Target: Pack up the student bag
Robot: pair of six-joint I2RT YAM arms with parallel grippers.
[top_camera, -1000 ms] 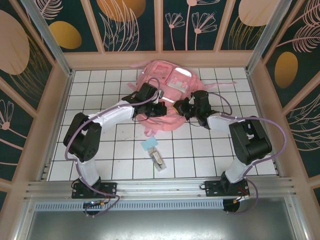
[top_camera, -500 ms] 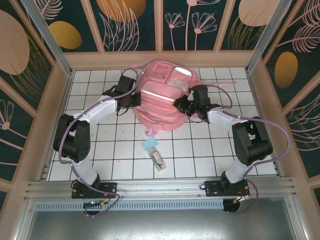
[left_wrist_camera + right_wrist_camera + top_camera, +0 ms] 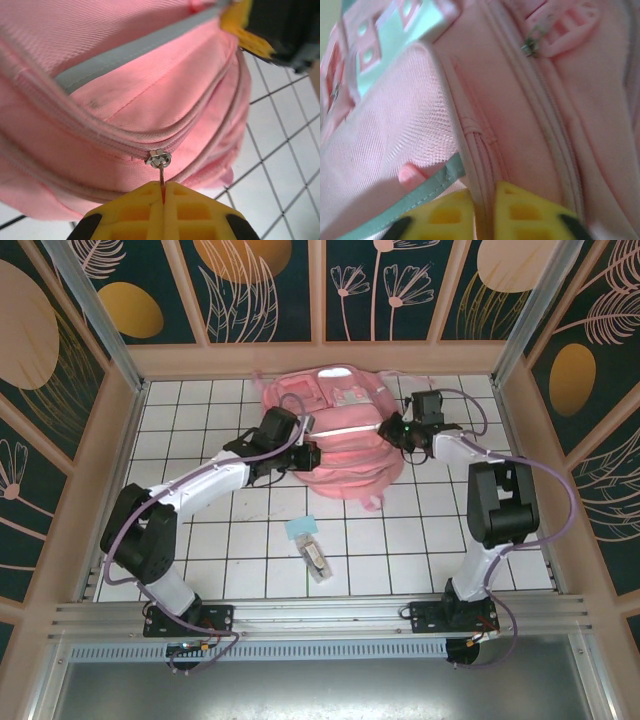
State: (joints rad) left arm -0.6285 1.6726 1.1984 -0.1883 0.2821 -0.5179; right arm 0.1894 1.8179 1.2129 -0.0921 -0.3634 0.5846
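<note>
- The white, gridded tabletop point(image 3: 190, 410) sits inside a frame of patterned panels, and the left arm reaches across it from the near left corner toward the middle.
- The left end effector point(image 3: 307, 455) lies against the near left side of the student bag point(image 3: 335, 435).
- In the left wrist view, the left end effector point(image 3: 163, 189) has its yellow fingers point(image 3: 132, 210) pressed together, pinching the thin metal zipper pull point(image 3: 162, 175). The pull hangs from the silver slider point(image 3: 158, 159) on a curved zip line.
- A grey stripe point(image 3: 125, 50) crosses the pink fabric above that zip.
- Near the front centre, well apart from the bag, a small light-blue flat item point(image 3: 300, 528) lies on the tiles. A clear little packet point(image 3: 318, 561) lies just beside it on the near side.
- The student bag lies flat at the far middle of the tabletop, between the two end effectors.
- The right end effector point(image 3: 400, 428) meets the bag's right edge.
- In the right wrist view, the right end effector point(image 3: 482, 212) shows its yellow fingertips point(image 3: 520, 210) standing close, with a pink seam ridge between them. I cannot tell whether they clamp it.
- A mint-green trim point(image 3: 435, 185) edges a mesh panel to the left of that seam.
</note>
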